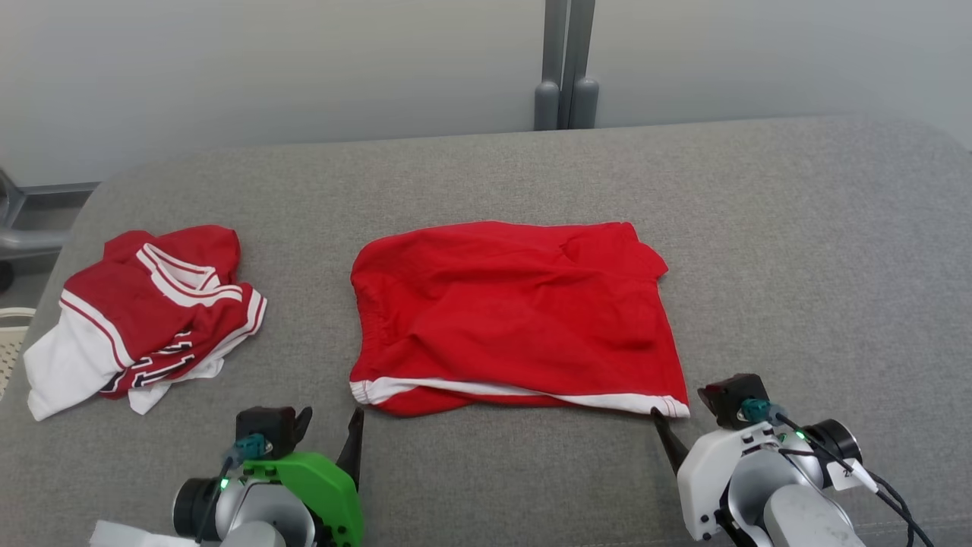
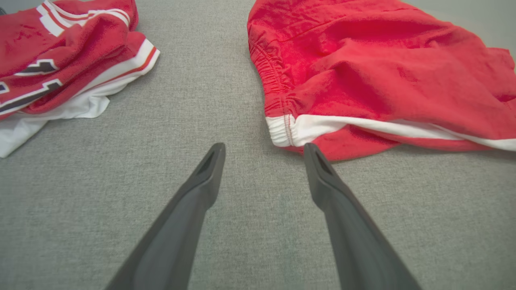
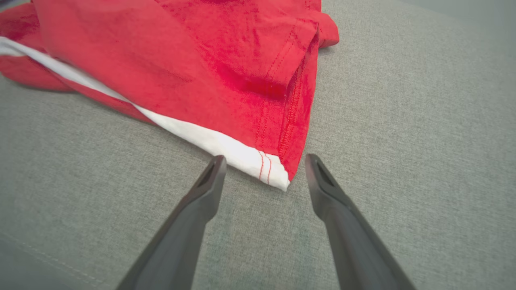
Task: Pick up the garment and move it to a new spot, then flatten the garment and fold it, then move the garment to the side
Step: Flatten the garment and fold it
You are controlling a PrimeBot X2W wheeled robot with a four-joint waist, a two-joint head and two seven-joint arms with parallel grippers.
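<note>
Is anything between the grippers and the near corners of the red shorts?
Nothing visible. Bare grey surface separates the open left gripper from the red shorts' corner; the other corner lies right at the fingertips of the open right gripper.

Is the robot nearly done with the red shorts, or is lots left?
About midway. The red shorts lie spread fairly flat on the grey cushion, so moving and flattening look done. The left gripper and the right gripper are open at their near corners, gripping nothing. Folding and moving aside seem left.
</note>
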